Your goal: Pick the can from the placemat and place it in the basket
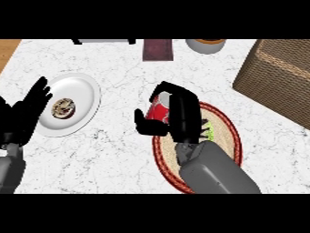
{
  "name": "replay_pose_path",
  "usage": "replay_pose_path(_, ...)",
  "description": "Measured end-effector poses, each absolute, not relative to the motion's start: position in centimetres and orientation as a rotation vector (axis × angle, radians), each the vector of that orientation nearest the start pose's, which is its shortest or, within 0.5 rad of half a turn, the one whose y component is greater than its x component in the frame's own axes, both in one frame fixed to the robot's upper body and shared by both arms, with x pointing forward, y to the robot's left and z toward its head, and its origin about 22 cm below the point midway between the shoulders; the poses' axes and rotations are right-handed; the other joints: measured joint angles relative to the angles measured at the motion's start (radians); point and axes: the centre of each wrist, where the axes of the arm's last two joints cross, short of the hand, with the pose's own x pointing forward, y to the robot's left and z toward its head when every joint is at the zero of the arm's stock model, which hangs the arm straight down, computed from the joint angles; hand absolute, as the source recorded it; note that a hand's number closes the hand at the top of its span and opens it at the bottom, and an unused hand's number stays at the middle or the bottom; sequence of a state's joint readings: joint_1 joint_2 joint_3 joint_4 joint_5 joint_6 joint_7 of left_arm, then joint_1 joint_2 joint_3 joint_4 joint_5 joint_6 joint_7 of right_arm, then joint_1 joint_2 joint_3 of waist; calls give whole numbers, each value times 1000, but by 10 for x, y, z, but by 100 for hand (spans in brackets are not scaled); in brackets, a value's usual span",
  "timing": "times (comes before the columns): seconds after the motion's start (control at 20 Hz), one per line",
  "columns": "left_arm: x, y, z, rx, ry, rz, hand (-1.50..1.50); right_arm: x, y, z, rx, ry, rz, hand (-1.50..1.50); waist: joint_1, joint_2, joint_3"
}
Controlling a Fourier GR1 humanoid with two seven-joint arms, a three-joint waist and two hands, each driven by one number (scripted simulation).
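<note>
Grey and broad, the right forearm (214,170) rose from the lower edge at centre right, covering the near part of the mat (232,136). At its end the right hand (182,116) was curled round the can (160,110), fingers over the far side and thumb at the left, so that only a patch of red showed between them. The can was at the mat's upper left rim, in the middle of the frame; whether it rested there or was already raised could not be told. That wrap looked like a hold meant for carrying, which suits the pick step. The small green patch just right of the hand was part of the mat's printed design, partly hidden.

At the left edge the left hand (16,113) rested spread, fingers up, holding nothing, just beside a white plate (82,88) with a small brown round item (64,108) on it.

Farther off, the basket (285,77) filled the upper right, well apart from the can. Only bare table (117,150) lay between them, so the way looked free, though the can would probably need lifting over the basket's tall near wall. A bowl (206,45) and a dark red block (158,50) stood along the top, out of the path.
</note>
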State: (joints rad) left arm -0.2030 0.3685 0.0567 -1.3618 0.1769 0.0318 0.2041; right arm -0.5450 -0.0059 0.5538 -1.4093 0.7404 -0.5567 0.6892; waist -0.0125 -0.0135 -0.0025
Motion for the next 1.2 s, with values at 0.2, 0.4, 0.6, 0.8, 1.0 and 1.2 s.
replay_pose_path(0.2,290,322,31,199,-1370,-59,0,286,-39,129,-750,-1657,366,150,-1,3,1)
replay_pose_path(0.4,287,320,31,197,-1377,-65,0,291,-46,168,-855,-1648,315,150,4,6,1)
replay_pose_path(0.6,291,319,35,192,-1379,-71,0,300,-54,201,-933,-1661,264,150,8,9,2)
replay_pose_path(0.8,291,318,37,198,-1381,-68,0,317,-73,226,-1004,-1652,208,150,13,11,2)
replay_pose_path(1.0,295,318,42,202,-1386,-69,0,338,-92,250,-1076,-1615,163,150,15,13,2)
replay_pose_path(1.2,298,318,43,198,-1385,-76,0,361,-117,255,-1193,-1538,133,150,16,14,2)
